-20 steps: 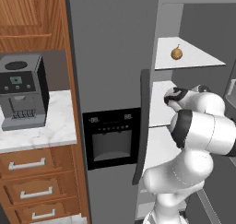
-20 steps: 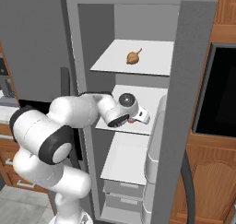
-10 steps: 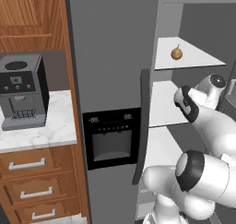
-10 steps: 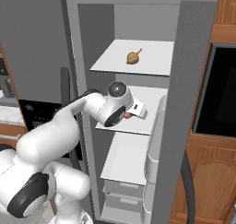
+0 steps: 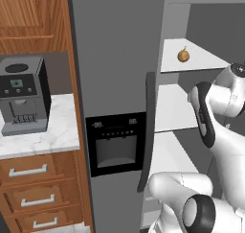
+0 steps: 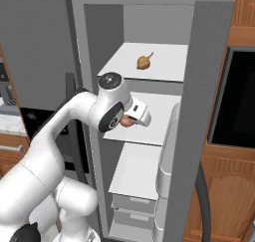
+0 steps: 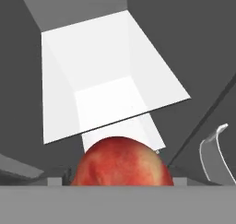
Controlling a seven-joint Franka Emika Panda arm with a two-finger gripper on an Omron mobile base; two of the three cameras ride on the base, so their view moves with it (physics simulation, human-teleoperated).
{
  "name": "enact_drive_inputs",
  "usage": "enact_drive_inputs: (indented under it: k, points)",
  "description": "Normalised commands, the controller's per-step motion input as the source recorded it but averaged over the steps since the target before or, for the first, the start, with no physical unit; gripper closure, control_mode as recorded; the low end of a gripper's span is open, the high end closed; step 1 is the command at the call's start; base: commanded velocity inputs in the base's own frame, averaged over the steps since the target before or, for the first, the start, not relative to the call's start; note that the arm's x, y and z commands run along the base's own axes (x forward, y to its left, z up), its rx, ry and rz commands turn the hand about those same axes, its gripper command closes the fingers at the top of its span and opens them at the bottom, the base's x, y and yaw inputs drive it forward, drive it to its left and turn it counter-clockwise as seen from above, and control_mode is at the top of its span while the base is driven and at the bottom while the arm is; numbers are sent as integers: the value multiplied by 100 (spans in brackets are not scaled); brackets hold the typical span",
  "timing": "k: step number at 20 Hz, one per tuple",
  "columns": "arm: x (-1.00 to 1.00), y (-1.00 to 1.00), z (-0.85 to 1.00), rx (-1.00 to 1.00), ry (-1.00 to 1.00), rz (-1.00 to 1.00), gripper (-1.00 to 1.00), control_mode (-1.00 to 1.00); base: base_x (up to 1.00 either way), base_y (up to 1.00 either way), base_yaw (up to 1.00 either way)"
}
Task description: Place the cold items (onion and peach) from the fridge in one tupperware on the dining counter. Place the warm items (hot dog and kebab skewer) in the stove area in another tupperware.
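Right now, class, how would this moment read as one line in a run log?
stage: fetching cold items | tool: holding the peach up off middle fridge shelf | onion: on upper shelf, untouched

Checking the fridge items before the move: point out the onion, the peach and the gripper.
onion (image 6: 143, 62), right base view, middle of its round bulb.
peach (image 7: 120, 163), hand view, centre of its red skin.
gripper (image 6: 133, 119), right base view, at the hand's end by the peach.

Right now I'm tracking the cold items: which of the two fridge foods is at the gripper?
The peach, red-orange, sits right at the gripper over the middle shelf. The onion, brown, lies alone on the top shelf.
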Motion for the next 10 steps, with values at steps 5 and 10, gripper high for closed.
enact_drive_inputs:
  k: [5, 10]
  points:
    - [-80, 33, 46, 0, 6, 0, 100, -100, 0, 0, 0]
    - [-74, 44, 31, -4, 6, -1, 100, -100, 0, 0, 0]
